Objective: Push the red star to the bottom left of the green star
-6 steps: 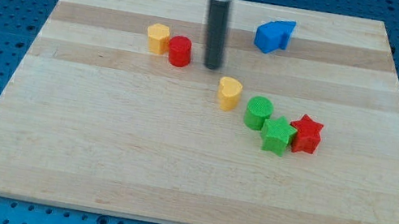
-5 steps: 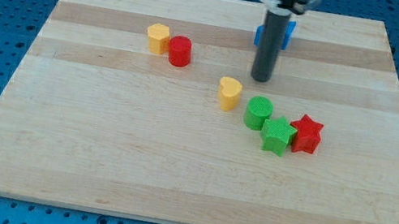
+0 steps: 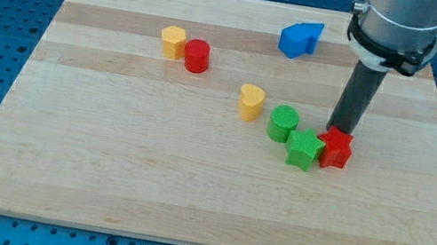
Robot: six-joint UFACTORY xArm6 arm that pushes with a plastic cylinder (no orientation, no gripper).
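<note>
My tip (image 3: 343, 131) has swung from beside the blue block (image 3: 300, 39) to the right of frame, now at the red star's (image 3: 336, 149) top edge. No jaws show. The red star touches the green star's (image 3: 304, 148) right side on the surface (image 3: 103, 165), right of centre.

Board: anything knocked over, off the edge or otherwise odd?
Nothing stands out. All eight blocks sit flat on the board. My tip is at the red star's top edge, and that star touches the green star.
</note>
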